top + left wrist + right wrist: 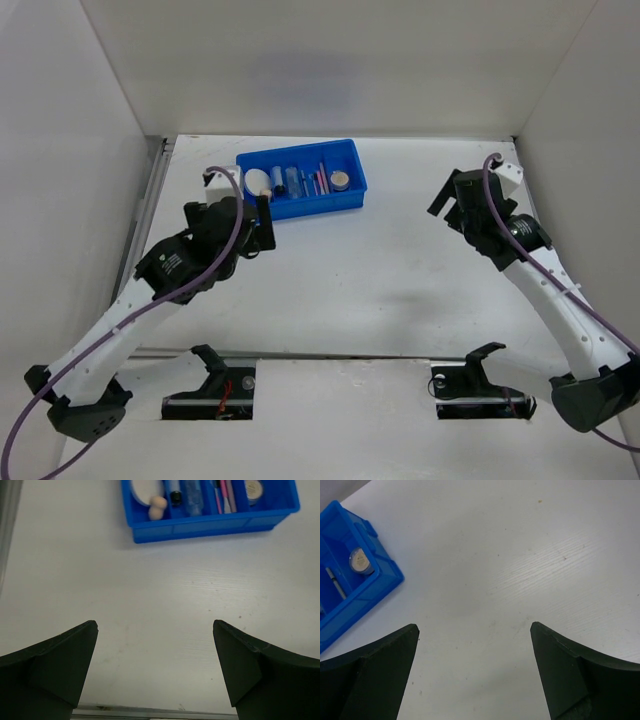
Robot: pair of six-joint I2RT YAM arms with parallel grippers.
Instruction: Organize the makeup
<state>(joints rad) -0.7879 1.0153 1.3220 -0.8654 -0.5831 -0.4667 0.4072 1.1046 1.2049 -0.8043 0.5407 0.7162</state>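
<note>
Blue tray (300,212) sits on the white surface (380,270), far side, left of centre. All the makeup lies inside it.

Tray contents, left to right in the left wrist view:
- round beige puff (142,491) in the leftmost compartment
- peach sponge (157,507) in the same compartment, against the tray's near wall, touching or just beside the puff
- black-silver tube (175,495), then the clear bottle (194,495) just beside it; a divider between these two is not clear from this angle
- thin pink sticks (225,495), side by side, lengthwise
- small round compact (253,489), alone in the rightmost compartment

Right wrist view catches only the tray's right end: the compact, plus a thin dark-and-silver stick, possibly one of the sticks, too small to tell.

Left gripper (154,630): fingers spread wide, nothing between them, bare surface below. In the top view it hangs near the tray's front left corner, not touching it.

Right gripper (474,627): also spread wide and empty, over bare surface, well apart from the tray on the right side.
</note>
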